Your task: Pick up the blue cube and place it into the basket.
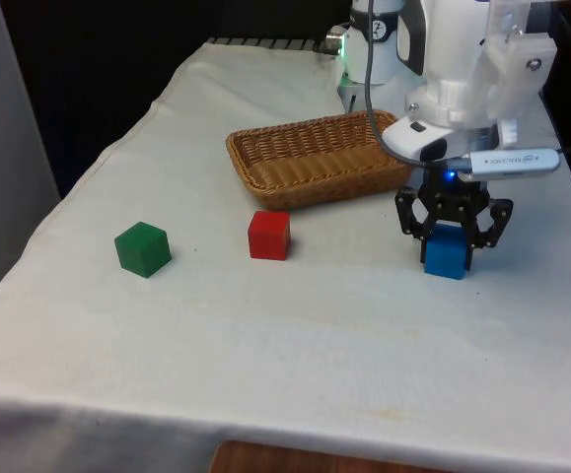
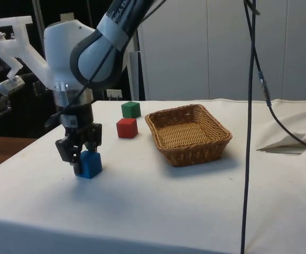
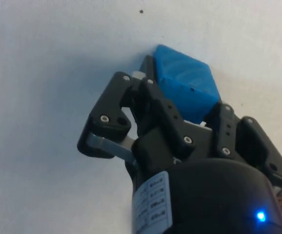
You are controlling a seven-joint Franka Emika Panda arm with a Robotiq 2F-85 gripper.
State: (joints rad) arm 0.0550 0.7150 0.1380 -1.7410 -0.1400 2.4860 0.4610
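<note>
Though tabled, blue cube [image 1: 446, 256] within gripper [image 1: 452, 236].

Gripper [image 1: 452, 239] down at the table [image 1: 295, 335], one cube [image 1: 446, 253] between the fingers. Basket [image 1: 320, 158] just behind toward the front view's left; two more cubes [image 1: 269, 236] [image 1: 143, 248] farther left, well apart.

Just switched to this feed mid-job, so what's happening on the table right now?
The gripper is down at the table with its fingers closed on the blue cube, which looks to sit on the white cloth or barely above it. The wicker basket stands nearby with nothing in it. A red cube and a green cube sit apart, untouched.
</note>
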